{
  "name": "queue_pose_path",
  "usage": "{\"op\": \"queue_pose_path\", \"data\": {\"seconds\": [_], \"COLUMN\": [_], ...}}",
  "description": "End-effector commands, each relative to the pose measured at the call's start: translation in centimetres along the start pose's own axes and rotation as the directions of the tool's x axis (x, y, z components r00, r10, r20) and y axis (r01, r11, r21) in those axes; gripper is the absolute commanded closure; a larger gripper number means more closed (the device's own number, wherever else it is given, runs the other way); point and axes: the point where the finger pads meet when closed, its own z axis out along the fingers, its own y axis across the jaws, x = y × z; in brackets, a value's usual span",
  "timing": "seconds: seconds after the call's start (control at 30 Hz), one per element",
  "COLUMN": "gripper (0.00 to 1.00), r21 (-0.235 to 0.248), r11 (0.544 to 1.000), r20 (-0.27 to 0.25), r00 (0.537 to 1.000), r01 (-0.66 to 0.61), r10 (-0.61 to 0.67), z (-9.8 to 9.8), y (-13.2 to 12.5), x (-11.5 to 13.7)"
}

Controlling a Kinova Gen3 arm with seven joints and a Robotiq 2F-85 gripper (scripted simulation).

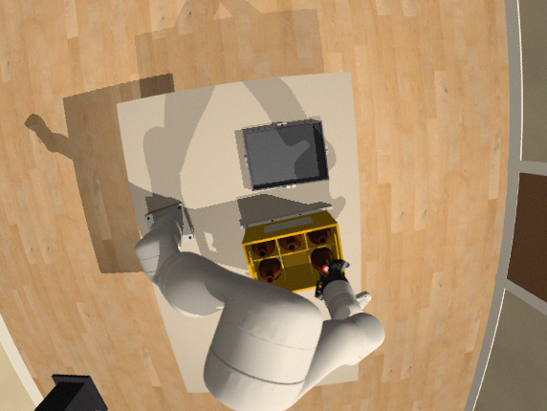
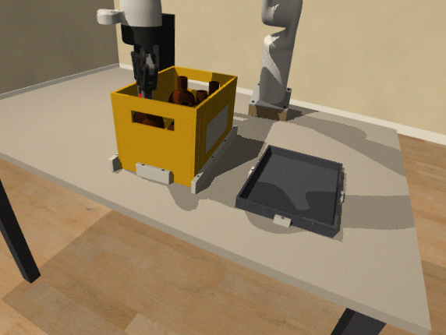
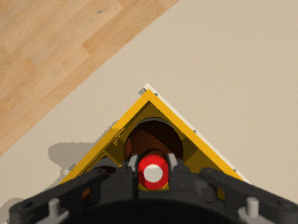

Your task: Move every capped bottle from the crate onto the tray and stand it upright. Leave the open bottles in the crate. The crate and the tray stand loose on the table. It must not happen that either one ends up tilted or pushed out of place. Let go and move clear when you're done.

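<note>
The gripper [image 3: 152, 172] reaches straight down into a corner compartment of the yellow crate [image 2: 156, 146], its fingers clamped on the neck of a brown bottle with a red cap [image 3: 152, 171]. Other brown bottles [image 1: 291, 242] stand in neighbouring compartments. The dark grey tray [image 2: 249, 191] lies beside the crate on the table [image 2: 78, 128].

Yellow crate [image 2: 156, 144], brown bottles [image 1: 290, 243] (one red-capped [image 3: 152, 171]), dark grey tray [image 2: 249, 191] — beige table [image 2: 78, 117], white arm [image 1: 268, 335]
</note>
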Motion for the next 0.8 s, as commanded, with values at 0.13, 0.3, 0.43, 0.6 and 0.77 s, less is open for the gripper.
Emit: {"op": "queue_pose_path", "data": {"seconds": [0.13, 0.3, 0.43, 0.6, 0.77], "gripper": [1.00, 1.00, 1.00, 1.00, 1.00], "r21": [0.004, 0.004, 0.004, -0.003, 0.000], "r11": [1.000, 1.000, 1.000, 1.000, 1.000], "r20": [-0.007, -0.007, -0.006, -0.002, -0.004], "r00": [1.000, 1.000, 1.000, 1.000, 1.000], "r01": [0.001, 0.001, 0.001, -0.003, -0.001], "r10": [-0.001, -0.001, -0.001, 0.003, 0.001], "z": [-2.3, -3.9, -4.9, -5.8, -7.5], "y": [-0.1, -0.1, -0.1, 0.1, 0.0], "x": [0.2, 0.2, 0.2, 0.1, 0.2]}}
